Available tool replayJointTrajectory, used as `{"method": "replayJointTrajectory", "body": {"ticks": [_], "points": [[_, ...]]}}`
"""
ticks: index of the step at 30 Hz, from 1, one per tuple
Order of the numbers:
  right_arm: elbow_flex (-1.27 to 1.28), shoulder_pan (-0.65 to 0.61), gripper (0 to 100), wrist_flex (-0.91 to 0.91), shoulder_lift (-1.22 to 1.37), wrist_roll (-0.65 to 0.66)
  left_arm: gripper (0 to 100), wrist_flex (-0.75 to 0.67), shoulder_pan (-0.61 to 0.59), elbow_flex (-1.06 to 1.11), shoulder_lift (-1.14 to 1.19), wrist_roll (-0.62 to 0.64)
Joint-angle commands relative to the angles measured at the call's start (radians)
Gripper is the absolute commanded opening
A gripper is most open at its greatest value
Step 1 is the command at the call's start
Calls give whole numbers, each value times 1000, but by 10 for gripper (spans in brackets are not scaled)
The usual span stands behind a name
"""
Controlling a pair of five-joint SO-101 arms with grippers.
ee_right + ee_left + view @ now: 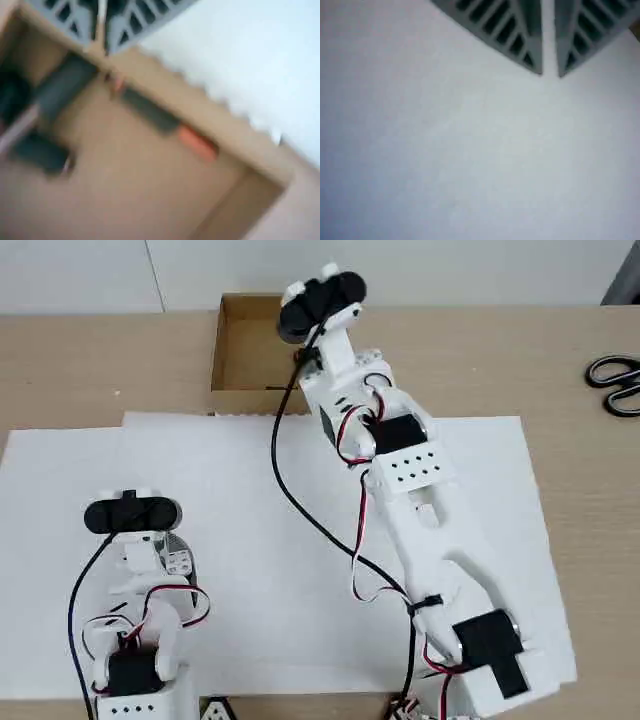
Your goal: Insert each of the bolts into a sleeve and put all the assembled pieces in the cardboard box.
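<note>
The cardboard box (240,390) stands at the table's far side, left of centre. My right arm (400,455) stretches from the near right, with its wrist over the box's right part. In the right wrist view my right gripper (100,49) is shut above the box wall (235,145), with nothing seen between the fingers. Inside lie dark sleeves (62,85), one with an orange bolt end (197,142) against the wall. My left gripper (550,74) is shut and empty, pointing down at the white paper (445,150), at the near left in the high view.
A large white paper sheet (260,530) covers the middle of the wooden table (90,360). Scissors (615,385) lie at the far right edge. The right arm's black cable (300,505) hangs across the sheet between the two arms.
</note>
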Motion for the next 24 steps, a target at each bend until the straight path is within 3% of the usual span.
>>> {"method": "replayJointTrajectory", "body": {"ticks": [1,8,24], "points": [[-41,24,4,130,-64,-63,6,-25,-5,-4,-9,-3],[-48,53,4,331,-71,-114,6,-25,-5,-4,-9,-3],[-399,91,8,1006,7,-641,6,-25,-5,-4,-9,-3]]}}
